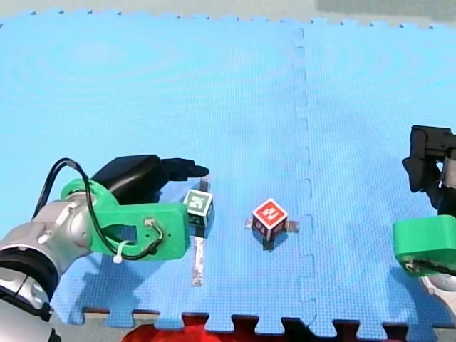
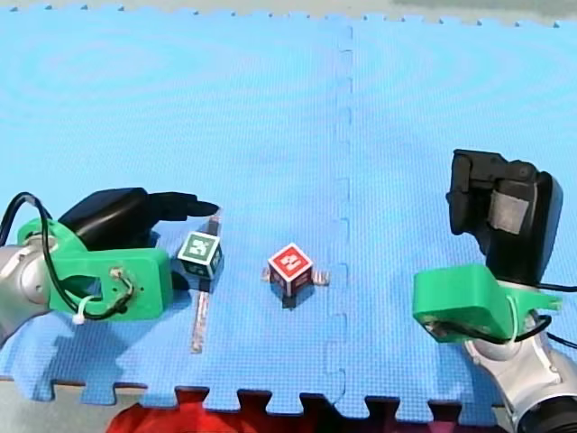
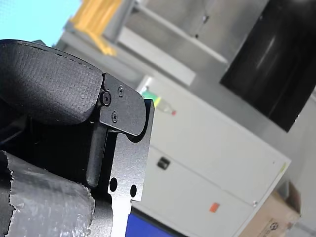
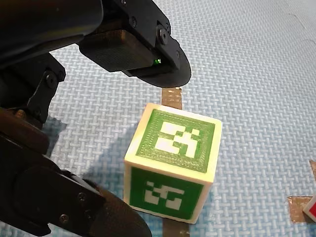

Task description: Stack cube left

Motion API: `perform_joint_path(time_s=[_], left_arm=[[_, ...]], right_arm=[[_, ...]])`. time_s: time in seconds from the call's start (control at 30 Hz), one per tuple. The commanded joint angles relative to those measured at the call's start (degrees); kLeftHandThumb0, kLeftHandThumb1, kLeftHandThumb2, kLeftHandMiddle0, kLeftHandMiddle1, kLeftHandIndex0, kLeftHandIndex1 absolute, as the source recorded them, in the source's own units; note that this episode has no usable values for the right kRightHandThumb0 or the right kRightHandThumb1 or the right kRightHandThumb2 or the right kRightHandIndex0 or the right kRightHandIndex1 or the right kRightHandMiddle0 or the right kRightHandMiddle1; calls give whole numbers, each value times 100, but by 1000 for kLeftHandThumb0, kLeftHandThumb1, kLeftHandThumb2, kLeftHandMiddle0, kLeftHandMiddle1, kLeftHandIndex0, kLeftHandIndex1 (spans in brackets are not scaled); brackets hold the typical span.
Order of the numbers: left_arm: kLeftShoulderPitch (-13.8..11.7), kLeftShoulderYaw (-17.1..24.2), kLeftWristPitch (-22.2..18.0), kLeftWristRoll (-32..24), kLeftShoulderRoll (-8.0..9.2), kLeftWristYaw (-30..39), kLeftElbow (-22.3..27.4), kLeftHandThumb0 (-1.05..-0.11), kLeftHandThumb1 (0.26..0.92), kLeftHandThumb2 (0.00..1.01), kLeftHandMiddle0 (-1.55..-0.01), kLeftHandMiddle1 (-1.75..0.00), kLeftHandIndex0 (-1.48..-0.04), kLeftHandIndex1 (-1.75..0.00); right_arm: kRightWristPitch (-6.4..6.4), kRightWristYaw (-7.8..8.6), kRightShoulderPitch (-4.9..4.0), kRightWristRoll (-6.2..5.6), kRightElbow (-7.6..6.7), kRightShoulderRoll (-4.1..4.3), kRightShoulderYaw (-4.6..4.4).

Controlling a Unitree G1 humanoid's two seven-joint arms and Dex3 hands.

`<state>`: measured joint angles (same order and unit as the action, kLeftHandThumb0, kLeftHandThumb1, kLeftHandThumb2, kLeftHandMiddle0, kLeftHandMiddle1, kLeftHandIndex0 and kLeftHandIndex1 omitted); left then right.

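Left hand [image 1: 146,177] beside the green cube [image 1: 198,204] on the blue foam mat [image 1: 214,85].
The mat covers the work surface. The left hand reaches in low at the near left, its fingers [image 4: 136,54] apart on either side of the green cube and not clamped on it. The right hand [image 2: 505,212] is raised at the far right, holding nothing; whether it is open or closed cannot be told. The green cube stands on a tape strip [image 1: 197,260], the red cube [image 1: 269,217] near it toward the mat's middle.
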<state>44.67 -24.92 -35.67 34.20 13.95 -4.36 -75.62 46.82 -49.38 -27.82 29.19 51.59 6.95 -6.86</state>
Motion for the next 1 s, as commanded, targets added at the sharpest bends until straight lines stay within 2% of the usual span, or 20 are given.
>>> perform_joint_path(time_s=[0.0,0.13,0.23,0.4,0.6,0.97], left_arm=[[29,8,17,-23,-3,27,5,-636,678,5,-774,-1730,-676,-48],[40,-8,12,1,-30,7,4,-590,691,5,-861,-1746,-878,-87],[45,-56,-29,55,-20,-30,7,-584,695,5,-883,-1746,-962,-107],[42,-117,-84,128,-2,-114,2,-515,764,13,-915,-1746,-1245,-126],[26,-67,-98,60,-10,-72,-8,-483,779,9,-933,-1746,-1260,-92],[13,-81,-143,82,-3,-152,-15,-488,800,12,-935,-1746,-1249,-58]], right_arm=[[-13,1,-10,-14,-40,35,16],[-28,-5,1,-12,-62,39,18],[-40,-19,19,2,-85,44,15],[-58,-46,30,24,-90,48,10],[-50,-46,46,28,-85,54,5],[-46,-85,37,55,-42,78,-11]])
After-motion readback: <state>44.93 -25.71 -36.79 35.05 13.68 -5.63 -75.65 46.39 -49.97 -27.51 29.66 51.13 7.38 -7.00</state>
